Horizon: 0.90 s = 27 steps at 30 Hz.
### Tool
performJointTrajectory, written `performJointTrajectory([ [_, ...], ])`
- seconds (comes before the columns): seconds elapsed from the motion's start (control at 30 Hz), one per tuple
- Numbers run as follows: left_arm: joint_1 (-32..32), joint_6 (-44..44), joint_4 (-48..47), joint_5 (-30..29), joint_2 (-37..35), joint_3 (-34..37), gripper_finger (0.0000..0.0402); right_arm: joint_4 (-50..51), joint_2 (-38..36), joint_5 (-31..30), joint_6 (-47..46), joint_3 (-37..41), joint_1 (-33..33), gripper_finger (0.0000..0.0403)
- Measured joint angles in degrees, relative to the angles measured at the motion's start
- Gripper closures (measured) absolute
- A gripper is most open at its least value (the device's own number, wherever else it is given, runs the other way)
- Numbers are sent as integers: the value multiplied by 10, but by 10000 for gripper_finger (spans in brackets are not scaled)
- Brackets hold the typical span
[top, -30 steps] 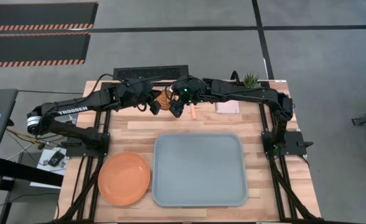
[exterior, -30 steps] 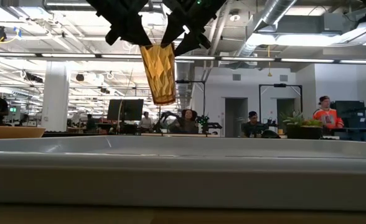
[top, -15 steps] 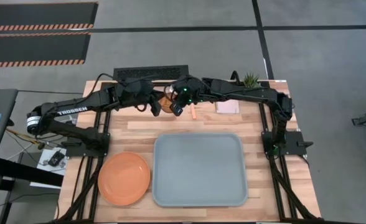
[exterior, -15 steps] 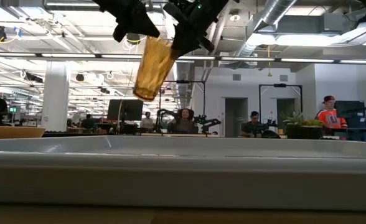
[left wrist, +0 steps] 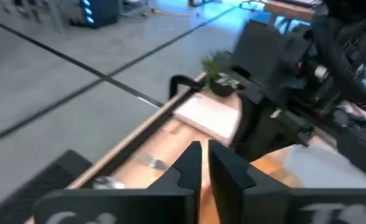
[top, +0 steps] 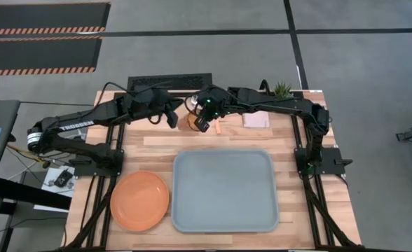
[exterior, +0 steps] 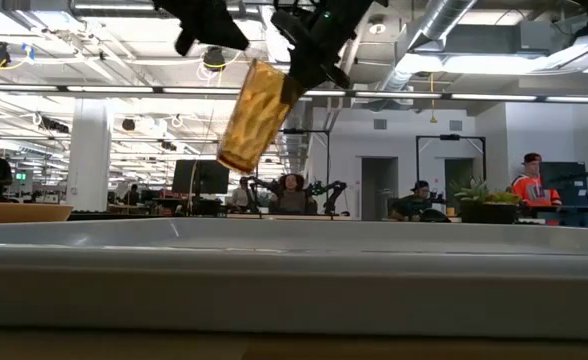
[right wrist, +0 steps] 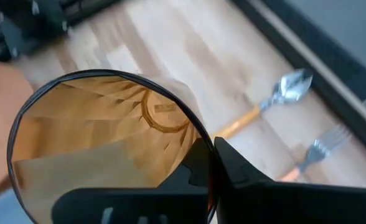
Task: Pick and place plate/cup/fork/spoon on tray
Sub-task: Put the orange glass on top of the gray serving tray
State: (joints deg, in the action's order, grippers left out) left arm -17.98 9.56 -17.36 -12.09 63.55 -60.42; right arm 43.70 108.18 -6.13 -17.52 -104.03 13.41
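The amber cup (exterior: pixel 251 116) hangs tilted high above the table's far middle, with my right gripper (exterior: pixel 292 82) shut on its rim. In the high view the cup (top: pixel 190 121) shows between my right gripper (top: pixel 202 123) and my left gripper (top: pixel 172 120). My left gripper (left wrist: pixel 205 157) has its fingers together with nothing between them, just left of the cup. The spoon (right wrist: pixel 276 99) and the fork (right wrist: pixel 315 151) lie on the wood below. The orange plate (top: pixel 139 201) rests flat at the near left, beside the grey-blue tray (top: pixel 223 190). My right gripper pinches the cup's rim (right wrist: pixel 194 133), one finger inside the cup and one outside. The fingers (exterior: pixel 299 62) come slanting down from the right. The cup is lifted clear and hangs tilted, its bottom (exterior: pixel 236 160) swung toward the left.
A pale pink pad (top: pixel 256 120) and a small potted plant (top: pixel 282 89) stand at the far right. A black box (top: pixel 169 82) lies along the far edge. In the low view the tray's rim (exterior: pixel 294 270) fills the foreground, with people in the room behind.
My right gripper has shut on the cup's rim. The cup, which hung upright from my left gripper, has tipped, its bottom swinging toward the left. My left gripper has come off the rim and drawn back a little, up and to the left.
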Motion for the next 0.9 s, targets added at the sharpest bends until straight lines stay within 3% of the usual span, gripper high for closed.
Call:
performJointTrajectory([
  [0.17, 0, -12, -39, -27, -55, 0, 310, 42, -4, 17, 0, 0, 2, 395],
  [0.4, 0, 62, -157, -52, -96, 0, 223, 105, -41, 47, 0, -1, 3, 396],
  [0.57, 0, 88, -209, -45, -93, 0, 212, 186, -80, 47, 0, -1, 3, 396],
  [0.9, 0, 102, -209, -20, -92, 0, 217, 362, -157, 2, -33, 15, -30, 393],
])
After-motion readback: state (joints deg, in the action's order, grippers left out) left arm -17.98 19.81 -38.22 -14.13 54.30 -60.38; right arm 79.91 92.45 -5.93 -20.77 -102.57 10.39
